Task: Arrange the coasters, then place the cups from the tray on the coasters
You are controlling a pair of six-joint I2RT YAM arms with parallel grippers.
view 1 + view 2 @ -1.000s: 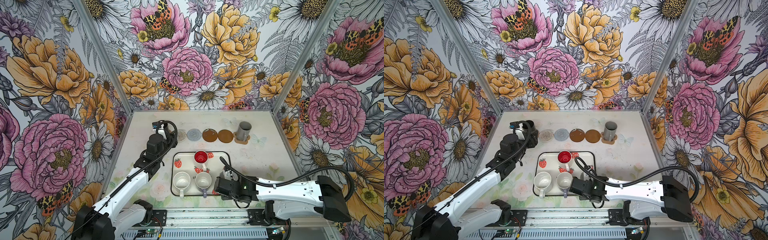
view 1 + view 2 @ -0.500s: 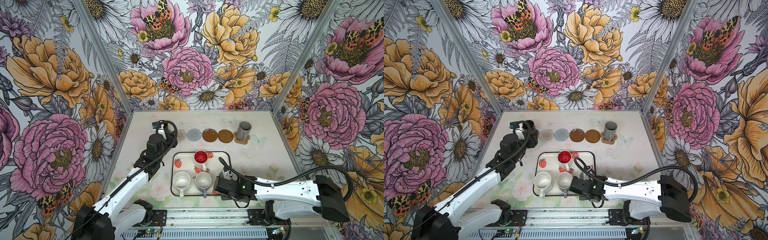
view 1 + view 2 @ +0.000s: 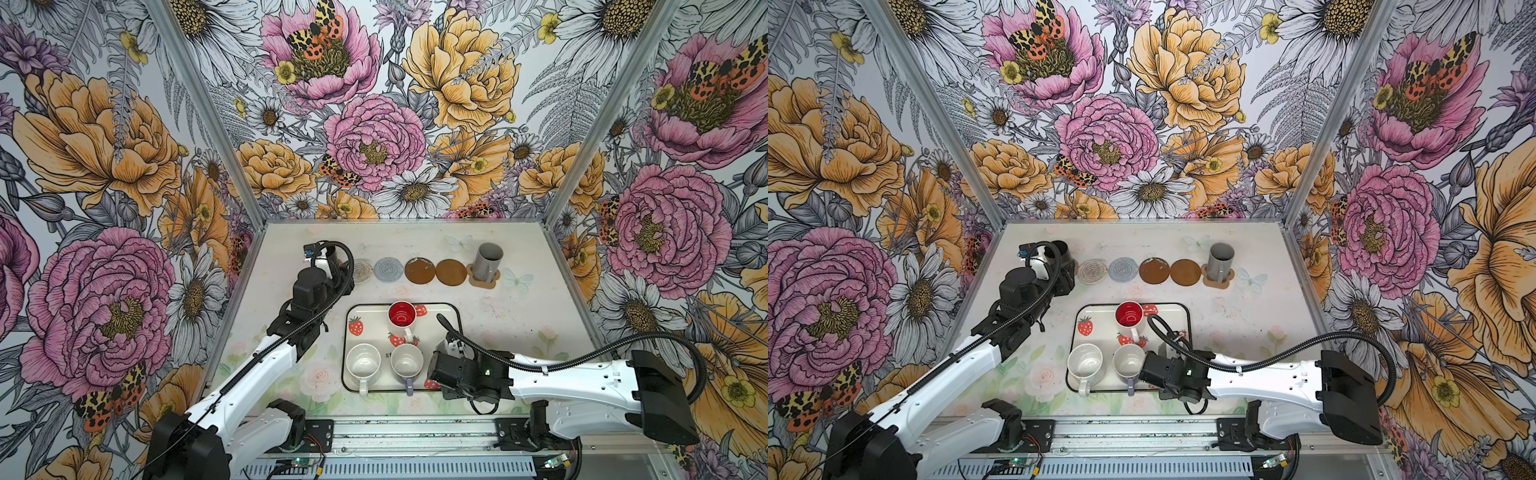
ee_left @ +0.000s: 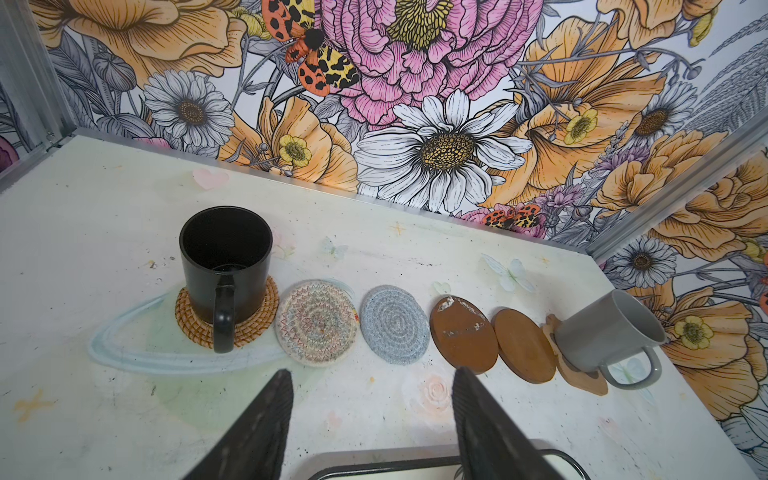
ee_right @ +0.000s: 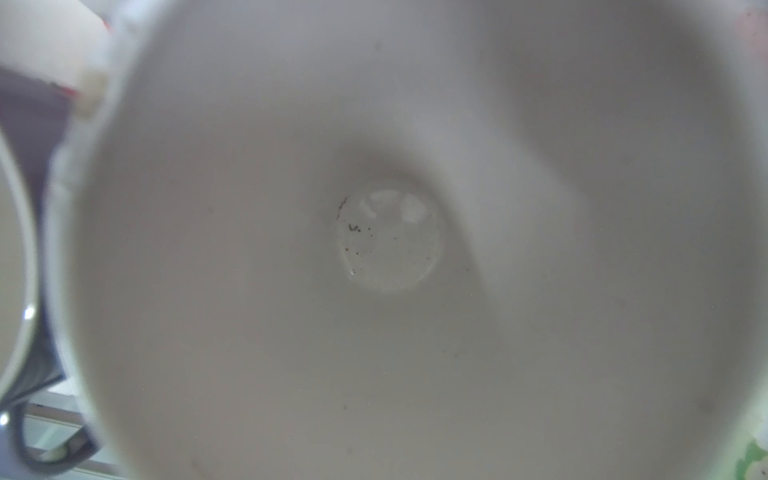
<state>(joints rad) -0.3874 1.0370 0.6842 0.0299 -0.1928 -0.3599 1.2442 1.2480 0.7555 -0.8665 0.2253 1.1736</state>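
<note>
In both top views the tray (image 3: 370,316) is seen on the bench (image 3: 519,324), towards its front edge. Four mugs are counted on it: the red-lined white mug (image 3: 402,314) at the far side, with the all-white mug (image 3: 363,362) and the lilac mug (image 3: 406,362) side by side at the near side, and a white-lined mug under the right tool. Beyond the tray a row of coasters is laid out: the cream coaster (image 3: 362,270), the grey-blue coaster (image 3: 388,269), one brown coaster (image 3: 420,271), a second brown coaster (image 3: 451,272) and the paw coaster (image 3: 482,283). The grey mug (image 3: 487,259) is stood on the paw coaster. The black mug (image 3: 1059,249) is found at the row's left end, partly covered by the left arm (image 3: 1017,291). The right tool (image 3: 440,368) is held over the tray's near right corner, just beside the lilac mug, and its fingers are hidden under the wrist.

In the left wrist view the left tool (image 4: 372,372) is shown with its fingers spread wide and nothing between them, over bare bench between the row and the tray rim. The black mug is seen upright on the rattan coaster (image 4: 249,328).

In the right wrist view the frame is filled by the white-lined mug (image 5: 415,249), viewed straight down into it. The lilac mug's wall is glimpsed beside it. The fingers lie outside the frame, so it cannot be told whether the right tool is closed or has hold of this mug.
</note>
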